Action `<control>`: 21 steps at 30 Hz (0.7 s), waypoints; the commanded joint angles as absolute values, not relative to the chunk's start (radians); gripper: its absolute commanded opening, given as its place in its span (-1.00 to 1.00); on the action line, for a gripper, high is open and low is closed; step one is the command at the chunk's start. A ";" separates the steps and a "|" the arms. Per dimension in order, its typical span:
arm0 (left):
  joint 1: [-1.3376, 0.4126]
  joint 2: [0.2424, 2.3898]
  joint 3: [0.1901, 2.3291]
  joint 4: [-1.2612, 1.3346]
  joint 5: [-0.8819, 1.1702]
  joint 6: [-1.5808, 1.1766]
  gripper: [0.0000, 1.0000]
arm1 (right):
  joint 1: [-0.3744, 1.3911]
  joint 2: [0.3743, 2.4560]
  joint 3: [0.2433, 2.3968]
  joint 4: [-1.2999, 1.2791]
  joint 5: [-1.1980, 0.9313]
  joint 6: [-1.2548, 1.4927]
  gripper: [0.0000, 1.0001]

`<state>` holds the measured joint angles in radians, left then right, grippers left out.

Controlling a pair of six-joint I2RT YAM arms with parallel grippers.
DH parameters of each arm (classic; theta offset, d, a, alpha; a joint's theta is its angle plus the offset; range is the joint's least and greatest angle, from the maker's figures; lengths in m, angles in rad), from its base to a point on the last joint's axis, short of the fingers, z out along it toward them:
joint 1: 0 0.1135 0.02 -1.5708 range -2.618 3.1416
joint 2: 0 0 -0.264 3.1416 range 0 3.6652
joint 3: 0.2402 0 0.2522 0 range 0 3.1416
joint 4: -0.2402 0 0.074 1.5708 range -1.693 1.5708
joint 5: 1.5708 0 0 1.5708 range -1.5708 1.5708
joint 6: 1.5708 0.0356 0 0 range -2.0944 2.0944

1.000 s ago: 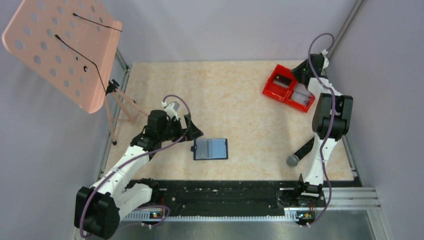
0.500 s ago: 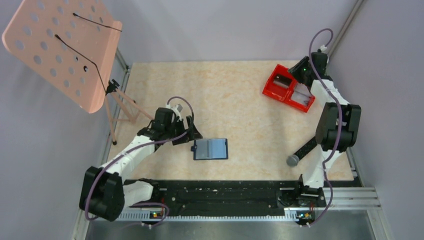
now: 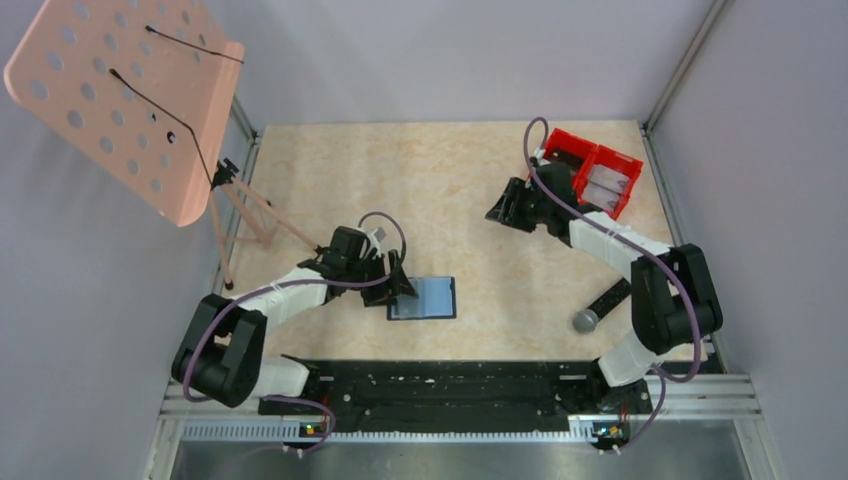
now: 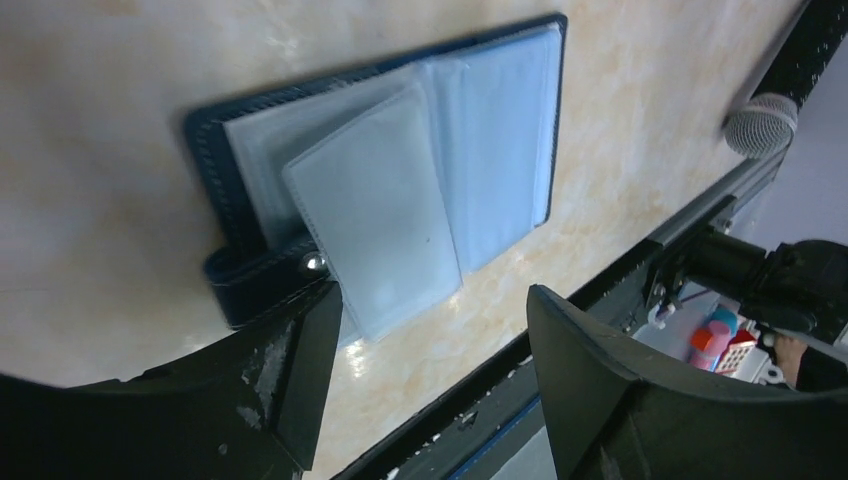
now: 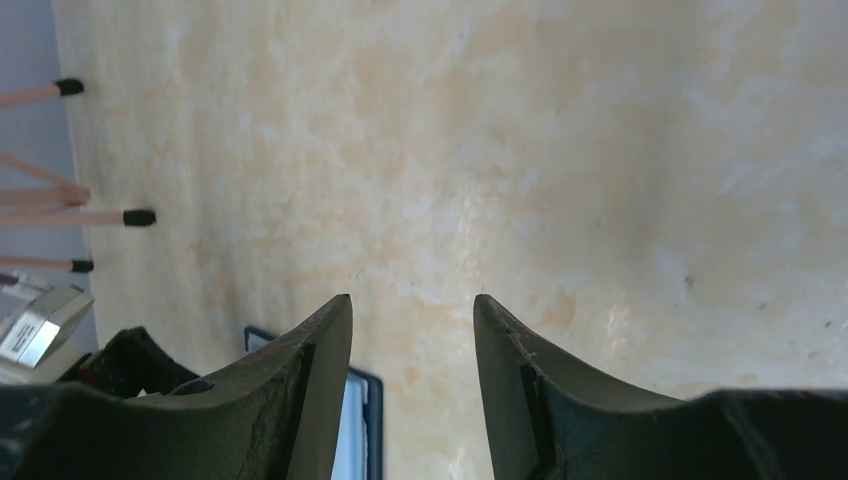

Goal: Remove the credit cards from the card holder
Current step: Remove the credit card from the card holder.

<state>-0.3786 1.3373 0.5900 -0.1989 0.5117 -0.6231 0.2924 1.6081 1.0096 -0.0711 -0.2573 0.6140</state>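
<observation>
The card holder (image 3: 425,298) lies open on the table, its light blue-grey inner faces up, and fills the upper part of the left wrist view (image 4: 400,190). My left gripper (image 3: 400,284) is low at its left edge and open (image 4: 430,340); one finger (image 4: 290,370) touches the navy snap strap (image 4: 262,285), and only a corner of a clear sleeve reaches between the fingers. My right gripper (image 3: 500,211) hangs open over bare table (image 5: 412,308), holding nothing. A pale grey credit card (image 3: 608,184) lies in the red bin (image 3: 628,196); the other compartment holds something dark (image 3: 566,154).
A grey ball on a black handle (image 3: 586,320) (image 4: 762,122) lies near the right arm's base. The pink perforated stand (image 3: 120,100) stands at the far left, its legs (image 5: 60,200) reaching onto the table. The black rail (image 3: 440,385) runs along the near edge.
My right arm has swung from the red bin to the table's middle and its jaws have widened. The left gripper came down to the card holder's left edge, narrowing somewhat. The bin shifted slightly.
</observation>
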 commanded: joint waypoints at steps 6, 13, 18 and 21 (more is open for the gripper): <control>-0.513 1.336 0.513 0.188 0.602 -0.799 0.41 | 0.392 1.385 0.863 -0.068 -0.233 0.564 -0.04; -0.502 1.193 0.571 -0.029 0.374 -0.754 0.52 | 0.570 1.324 0.812 -0.077 -0.121 0.609 0.00; -0.461 1.078 0.622 -0.279 0.085 -0.707 0.70 | 0.748 1.395 0.869 -0.085 0.006 0.595 0.07; -0.443 1.035 0.620 -0.343 0.012 -0.696 0.75 | 0.849 1.465 0.920 -0.093 0.074 0.573 0.11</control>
